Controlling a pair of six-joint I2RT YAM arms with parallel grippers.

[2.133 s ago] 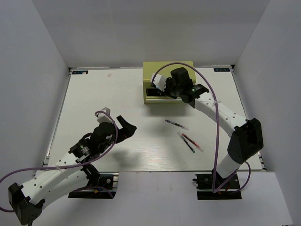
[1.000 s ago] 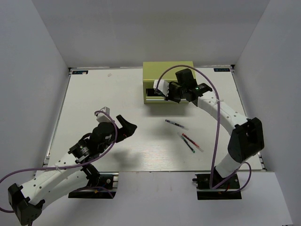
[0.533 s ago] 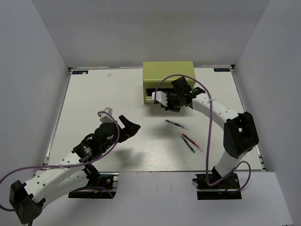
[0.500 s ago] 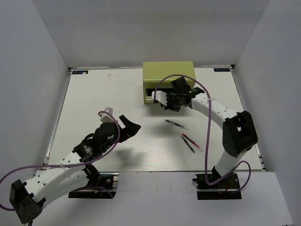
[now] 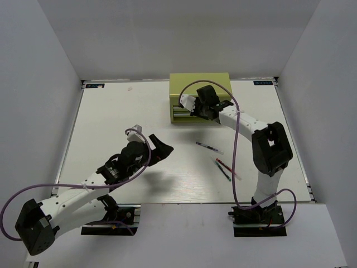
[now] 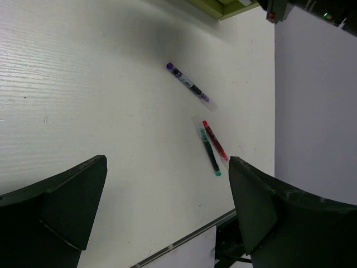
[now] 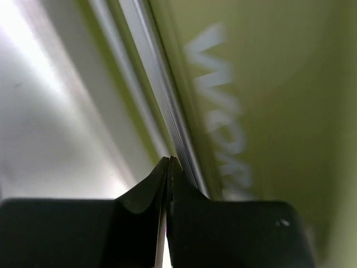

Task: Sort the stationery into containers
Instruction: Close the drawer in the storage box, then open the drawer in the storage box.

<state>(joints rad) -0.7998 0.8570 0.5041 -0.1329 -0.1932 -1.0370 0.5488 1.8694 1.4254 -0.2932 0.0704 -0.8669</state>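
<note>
The olive-green tool chest [image 5: 199, 81] stands at the back middle of the table, both front drawers in. My right gripper [image 5: 188, 107] is shut, its tips [image 7: 169, 163] against the metal strip of a drawer front beside the blurred "WORKPRO" lettering [image 7: 223, 111]. Three thin pens lie right of centre: clear [image 5: 209, 147], red [image 5: 228, 167] and dark [image 5: 222, 171]. They also show in the left wrist view: clear [image 6: 188, 82], red [image 6: 214, 139], dark [image 6: 210, 152]. My left gripper [image 5: 159, 148] is open and empty, left of the pens. The markers are in view.
White walls close in the table on the left, back and right. The table's near edge rail [image 6: 184, 245] and the right arm's base [image 5: 259, 215] lie close below the pens. A corner of the chest [image 6: 223, 5] shows at the top of the left wrist view.
The open drawer of the chest has slid shut as my right gripper pushed against its front. My left gripper has moved a little right and forward, toward the pens.
</note>
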